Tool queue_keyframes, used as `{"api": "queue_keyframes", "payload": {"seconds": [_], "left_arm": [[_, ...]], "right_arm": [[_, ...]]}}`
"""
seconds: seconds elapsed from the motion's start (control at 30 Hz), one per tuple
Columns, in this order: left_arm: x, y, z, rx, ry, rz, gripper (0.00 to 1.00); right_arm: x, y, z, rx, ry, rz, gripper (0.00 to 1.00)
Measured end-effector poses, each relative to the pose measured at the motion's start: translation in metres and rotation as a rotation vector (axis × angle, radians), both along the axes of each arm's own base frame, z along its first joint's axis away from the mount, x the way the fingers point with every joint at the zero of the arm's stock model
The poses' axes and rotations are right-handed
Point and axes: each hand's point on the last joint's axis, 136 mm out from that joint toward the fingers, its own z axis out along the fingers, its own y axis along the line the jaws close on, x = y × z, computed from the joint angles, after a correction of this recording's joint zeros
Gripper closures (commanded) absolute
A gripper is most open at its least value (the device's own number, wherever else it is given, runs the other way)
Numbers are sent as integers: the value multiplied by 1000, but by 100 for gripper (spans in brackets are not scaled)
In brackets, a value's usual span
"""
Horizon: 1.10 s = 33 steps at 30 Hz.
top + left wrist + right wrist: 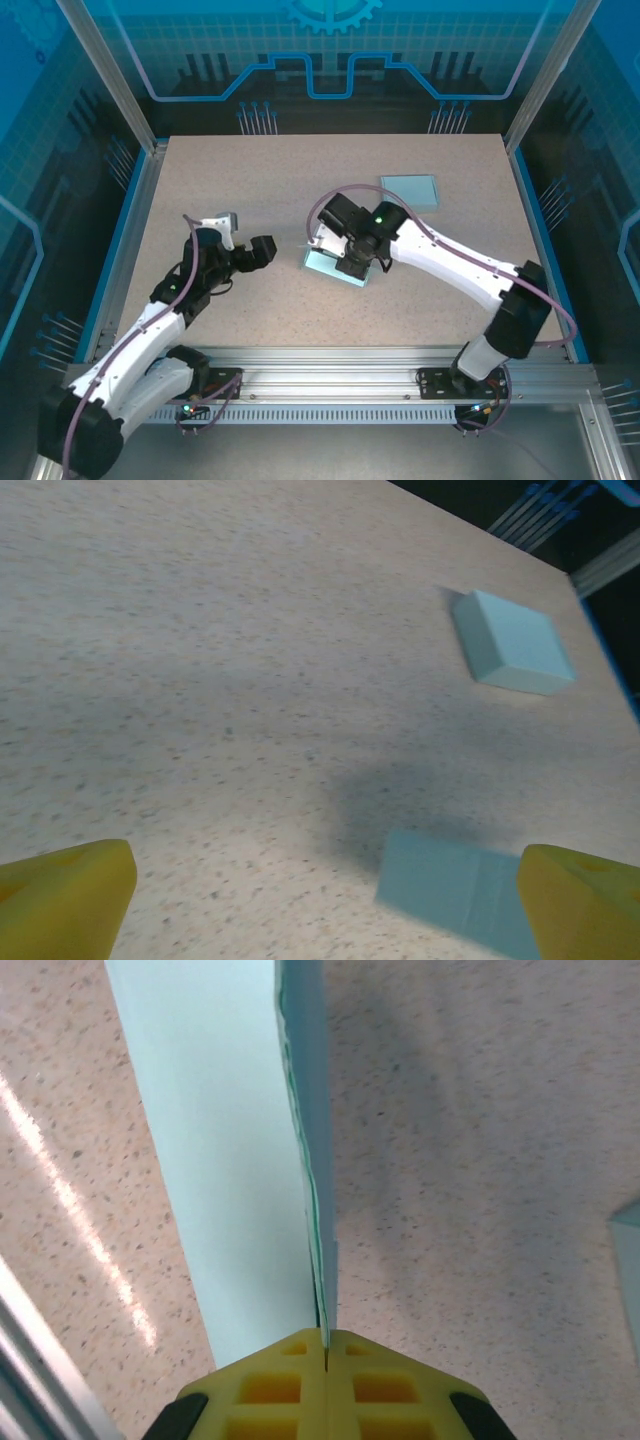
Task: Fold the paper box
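Your right claw (pixel 327 1345) is pinched shut on 1 upright flap (pixel 308 1140) of the paper box (pixel 322 266), mid-worktop (pixel 250 180). The flap's long axis runs mostly left to right. Your left claw (pixel 262 250), wide open and empty, sits left of it.

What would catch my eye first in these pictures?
At the middle of the speckled table, the right gripper is shut on a thin flap of a pale blue paper box. A second pale blue box, closed, lies far right; the left gripper hangs wide open at left.
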Motion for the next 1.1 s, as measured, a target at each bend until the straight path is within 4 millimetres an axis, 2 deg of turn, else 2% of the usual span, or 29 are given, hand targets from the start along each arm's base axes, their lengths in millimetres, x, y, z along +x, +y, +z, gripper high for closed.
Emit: {"api": "queue_keyframes", "payload": {"seconds": [0.17,0.33,0.43,0.67,0.77,0.97,1.1], "left_arm": [[8,-14,-6,-112,-19,-125,4],[6,-28,-4,-142,-62,-265,18],[4,-35,-7,-128,-76,-331,20],[5,-41,-31,-110,-19,-384,20],[10,-45,-33,-111,-8,-414,21],[22,-62,-14,-59,-50,-517,21],[22,-82,0,45,-85,-603,20]], "right_arm": [[19,6,-18,-37,127,9,99],[32,6,-21,-50,164,5,91],[33,9,-23,-57,174,16,83],[33,10,-30,-71,190,21,58],[32,12,-30,-68,186,22,53],[33,14,-16,-10,134,2,50],[24,6,17,115,37,-53,50]]}}
